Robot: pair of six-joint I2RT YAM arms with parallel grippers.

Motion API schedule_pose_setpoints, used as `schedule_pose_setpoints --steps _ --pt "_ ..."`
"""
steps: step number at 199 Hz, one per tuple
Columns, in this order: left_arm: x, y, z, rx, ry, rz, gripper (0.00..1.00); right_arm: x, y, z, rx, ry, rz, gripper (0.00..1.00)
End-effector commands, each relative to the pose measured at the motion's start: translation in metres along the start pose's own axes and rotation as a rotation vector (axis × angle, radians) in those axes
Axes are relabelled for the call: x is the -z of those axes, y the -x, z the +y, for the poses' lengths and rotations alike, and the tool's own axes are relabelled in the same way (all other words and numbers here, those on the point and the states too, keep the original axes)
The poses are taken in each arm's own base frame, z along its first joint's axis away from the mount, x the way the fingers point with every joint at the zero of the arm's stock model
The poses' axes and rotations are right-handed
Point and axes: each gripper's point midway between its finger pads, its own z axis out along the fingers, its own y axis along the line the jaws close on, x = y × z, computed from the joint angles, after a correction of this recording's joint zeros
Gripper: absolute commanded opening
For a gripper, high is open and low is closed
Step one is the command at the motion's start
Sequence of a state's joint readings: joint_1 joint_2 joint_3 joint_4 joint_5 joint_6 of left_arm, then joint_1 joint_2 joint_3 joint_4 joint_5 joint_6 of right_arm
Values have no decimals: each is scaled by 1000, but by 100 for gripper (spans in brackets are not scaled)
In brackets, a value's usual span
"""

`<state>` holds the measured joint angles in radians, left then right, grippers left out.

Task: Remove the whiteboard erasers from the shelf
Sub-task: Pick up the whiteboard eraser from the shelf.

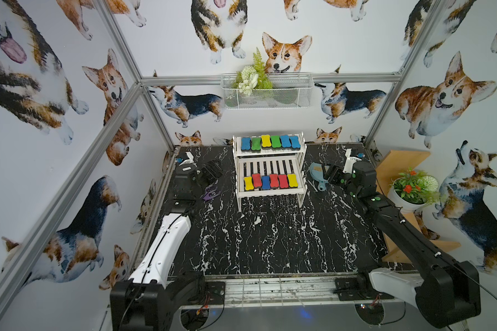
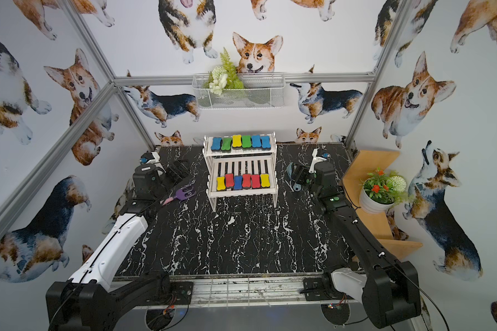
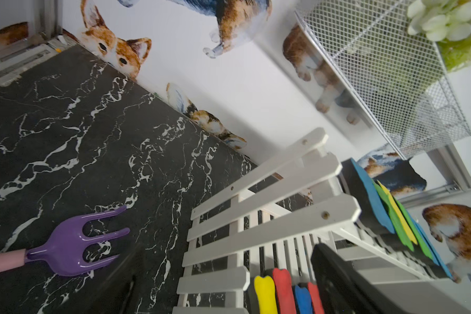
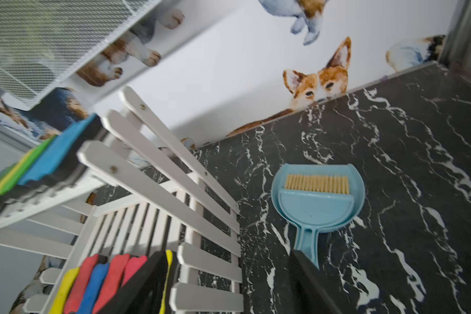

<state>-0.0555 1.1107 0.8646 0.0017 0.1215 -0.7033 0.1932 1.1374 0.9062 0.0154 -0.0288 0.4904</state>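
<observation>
The white shelf [image 1: 270, 166] stands at the back centre. Six whiteboard erasers [image 1: 270, 142] in blue, green and yellow line its upper tier. Six more [image 1: 270, 181] in yellow, red and blue lie along the front of the lower tier, also seen in the left wrist view [image 3: 265, 295] and the right wrist view [image 4: 114, 271]. My left gripper [image 1: 210, 172] hovers open just left of the shelf, facing its end slats [image 3: 229, 285]. My right gripper [image 1: 332, 173] is just right of the shelf, its jaws wide apart and empty [image 4: 229, 288].
A purple hand fork [image 1: 211, 193] lies on the black marble table under the left gripper. A light-blue dustpan with brush [image 4: 316, 201] lies beneath the right gripper. A white wire basket [image 1: 267, 91] hangs on the back wall. A tan wooden shelf [image 1: 399, 166] with a potted plant [image 1: 411, 189] stands at right.
</observation>
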Motion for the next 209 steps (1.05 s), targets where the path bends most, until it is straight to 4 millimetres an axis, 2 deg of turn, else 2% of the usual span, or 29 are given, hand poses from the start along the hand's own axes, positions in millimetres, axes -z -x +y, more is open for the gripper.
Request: schedule_pose_setpoints --steps 1,21,39,58,81,117,179,209 --pt "4 -16 -9 -75 -45 66 100 1 18 30 41 54 32 66" --pt "5 -24 -3 -114 -25 83 100 -12 31 66 134 47 79 59" --pt "4 -28 5 -133 2 89 100 -30 35 92 228 3 118 58" --pt "5 -30 6 -153 2 91 100 -50 41 110 266 -17 146 52" --pt "6 -31 7 -164 -4 80 99 -67 48 128 308 -38 158 50" --pt "7 -32 10 -174 2 76 99 -91 39 137 314 -32 242 48" --pt "7 -35 9 -180 -6 75 99 -98 33 147 330 -24 280 49" --pt "5 -38 8 -175 -12 86 99 -99 30 142 338 -48 290 47"
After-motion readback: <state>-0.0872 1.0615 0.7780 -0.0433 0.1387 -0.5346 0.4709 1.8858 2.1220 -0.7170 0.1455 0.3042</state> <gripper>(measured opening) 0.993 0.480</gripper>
